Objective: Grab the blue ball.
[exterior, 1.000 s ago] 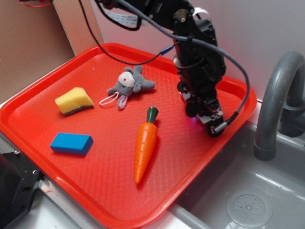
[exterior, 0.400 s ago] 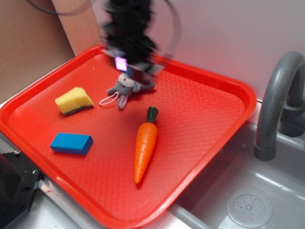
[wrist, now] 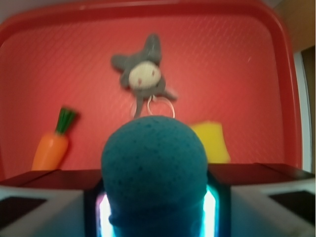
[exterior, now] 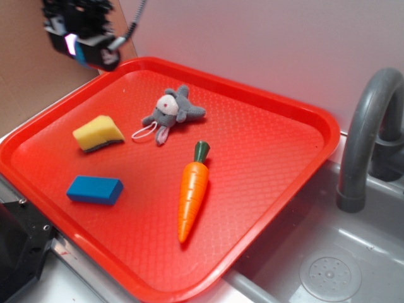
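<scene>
The blue ball point(wrist: 154, 170), round, teal and knitted, fills the lower middle of the wrist view, pinched between my two fingers point(wrist: 39, 207). My gripper point(exterior: 85, 47) is shut on it and hangs above the far left corner of the red tray point(exterior: 297, 113). In the exterior view the ball is hidden inside the gripper.
On the tray lie a grey plush bunny point(exterior: 173, 112), an orange carrot point(exterior: 192, 192), a yellow sponge point(exterior: 98, 134) and a flat blue block point(exterior: 95, 189). A grey faucet point(exterior: 363, 145) and sink point(exterior: 328, 265) stand at the right. A brown board point(exterior: 38, 69) rises behind the left corner.
My gripper has swept from the tray's right side, across the bunny, to above the far left corner.
</scene>
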`<state>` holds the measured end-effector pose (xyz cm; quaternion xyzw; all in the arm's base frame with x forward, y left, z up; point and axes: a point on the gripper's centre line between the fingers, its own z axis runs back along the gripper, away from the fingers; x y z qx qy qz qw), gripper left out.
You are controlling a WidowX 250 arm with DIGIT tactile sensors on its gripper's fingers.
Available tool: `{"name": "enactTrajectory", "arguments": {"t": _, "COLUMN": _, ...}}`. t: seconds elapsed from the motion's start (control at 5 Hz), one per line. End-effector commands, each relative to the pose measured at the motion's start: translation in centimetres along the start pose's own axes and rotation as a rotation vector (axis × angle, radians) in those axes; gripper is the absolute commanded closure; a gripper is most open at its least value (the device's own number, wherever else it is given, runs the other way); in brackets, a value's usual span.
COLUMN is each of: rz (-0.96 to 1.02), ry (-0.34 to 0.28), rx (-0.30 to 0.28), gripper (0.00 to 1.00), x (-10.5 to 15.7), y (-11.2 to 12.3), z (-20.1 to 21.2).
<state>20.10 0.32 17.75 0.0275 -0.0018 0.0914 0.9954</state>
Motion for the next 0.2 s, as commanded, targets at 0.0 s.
{"name": "enactTrajectory", "arguments": {"t": 0.0, "rz": -0.15, "ry": -0.126, "rx": -0.056, "gripper": 1.0, "x": -0.59, "y": -3.34, "z": 5.37}}
